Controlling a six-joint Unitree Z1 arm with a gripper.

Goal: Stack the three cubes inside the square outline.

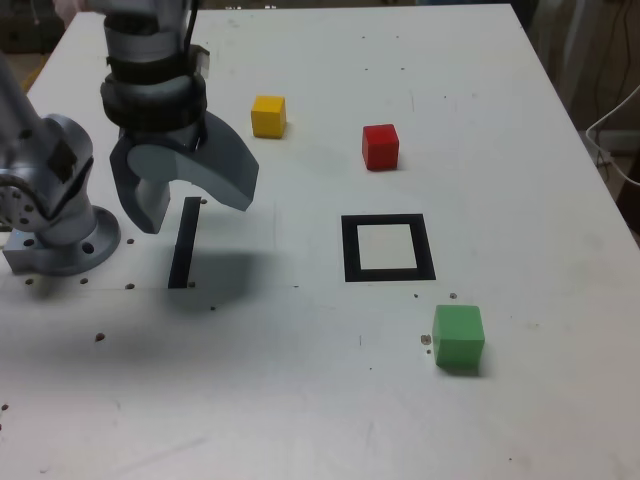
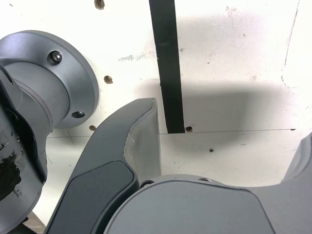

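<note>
The top edge of the exterior view crops the upper forearm [image 1: 150, 20]. The left edge of that view cuts off part of the arm's lower link [image 1: 20, 140]. In the wrist view, the upper edge truncates the black strip [image 2: 166, 63], and the picture's border cuts off the mounting base [image 2: 73, 73] and the gripper [image 2: 222, 163].

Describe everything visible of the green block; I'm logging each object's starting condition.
The green block is a small, matte, solid-coloured cube, apparently undamaged. It sits flat on the white table, beyond the black square outline's lower-right corner in the exterior view. Nothing but the table touches it.
</note>
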